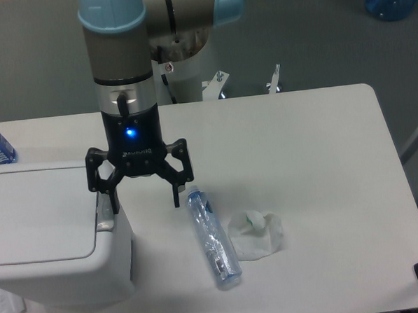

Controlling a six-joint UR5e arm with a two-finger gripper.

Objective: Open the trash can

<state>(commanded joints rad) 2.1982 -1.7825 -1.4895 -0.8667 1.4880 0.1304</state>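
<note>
Camera view: gripper (pixel 146 204), jaws spread, hangs over trash can (pixel 48 235) latch (pixel 105 212) side, at table (pixel 320 143) left edge; lid closed.

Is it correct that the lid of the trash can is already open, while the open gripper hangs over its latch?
Not quite. In the camera view the flat lid of the trash can is closed. The rest holds: the gripper is open, over the grey latch.
</note>
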